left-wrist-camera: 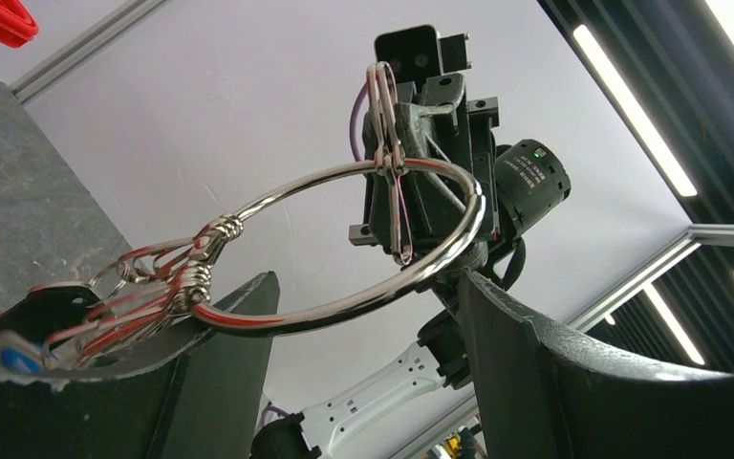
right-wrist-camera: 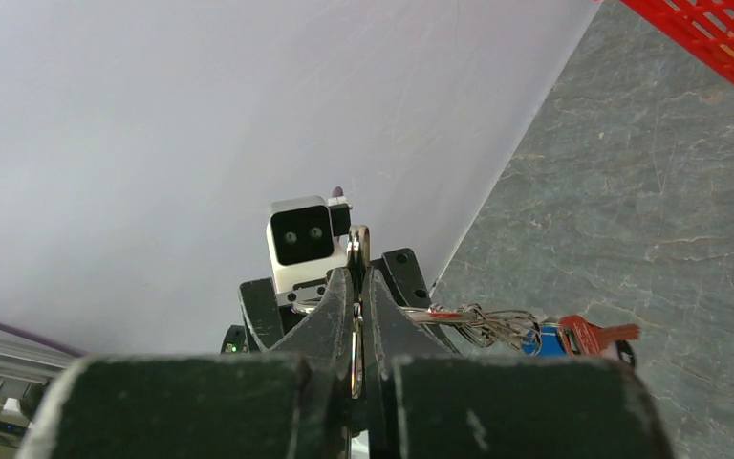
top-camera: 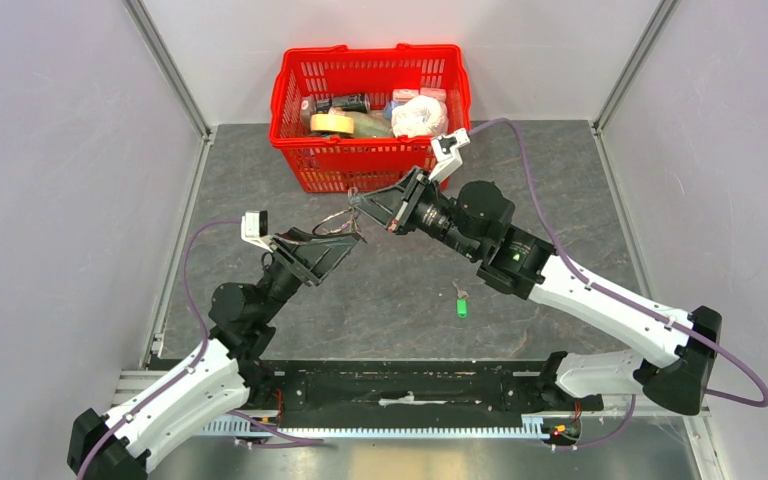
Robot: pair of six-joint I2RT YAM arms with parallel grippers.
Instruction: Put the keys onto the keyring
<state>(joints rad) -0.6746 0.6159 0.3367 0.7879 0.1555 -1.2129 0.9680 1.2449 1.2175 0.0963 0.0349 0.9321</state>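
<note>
My left hand is raised over the middle of the counter. Its fingers stand apart and are still closing on the keyring, which hangs from my right hand's grip. A bunch of small keys hangs off the ring's left side, and a blue key head shows among them, so I judge the blue key is already on the ring.

My right hand faces the left one, just to its far right. Its fingers are pressed together on a thin wire loop, seen edge-on, which crosses the keyring's far arc.

What matters for the next move is the green key. It lies flat on the counter, nearer than both hands and to their right, well apart from the ring. It sits close beside my right forearm, so the right arm is the nearer one. Its long axis runs near to far, with the green head at the near end and the metal blade pointing away. To fetch it, my right hand would have to let go of the loop, then swing back towards me and down.
</note>
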